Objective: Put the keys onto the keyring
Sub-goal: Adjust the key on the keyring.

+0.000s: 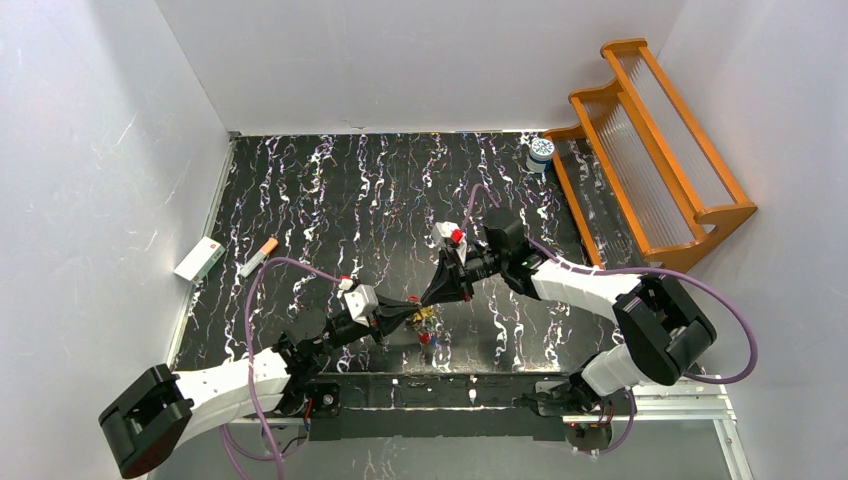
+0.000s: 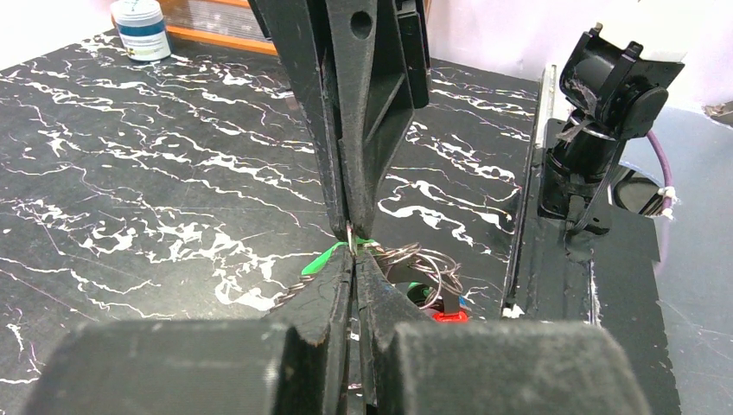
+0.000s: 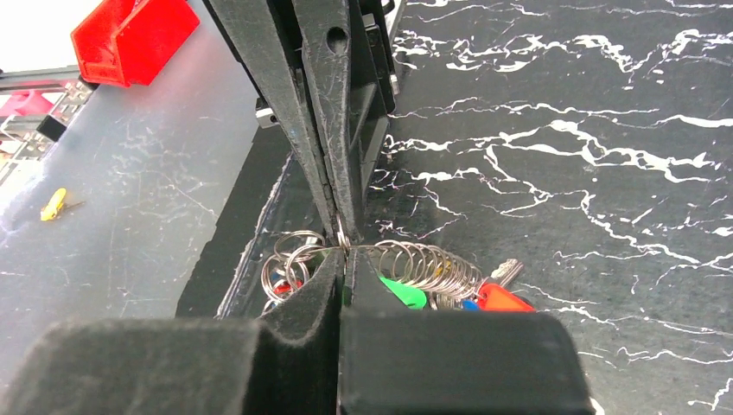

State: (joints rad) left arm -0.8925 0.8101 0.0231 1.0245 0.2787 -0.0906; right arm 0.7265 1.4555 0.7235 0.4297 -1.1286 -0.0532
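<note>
The left end effector [image 2: 353, 259] is shut on the keyring [image 3: 419, 259], well above the surface [image 1: 330, 200]. Green, red and blue keys [image 3: 404, 294] hang on the keyring already, so most looks done. The right end effector [image 3: 344, 258] is shut on the keyring too, facing the left one.

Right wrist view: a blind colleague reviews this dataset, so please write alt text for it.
Two black tools, the right tool from below and the left tool from above, meet tip to tip, both shut on the keyring of silvery wire loops. Keys with green, red and blue heads cluster on it, against a black, white-veined table.
</note>
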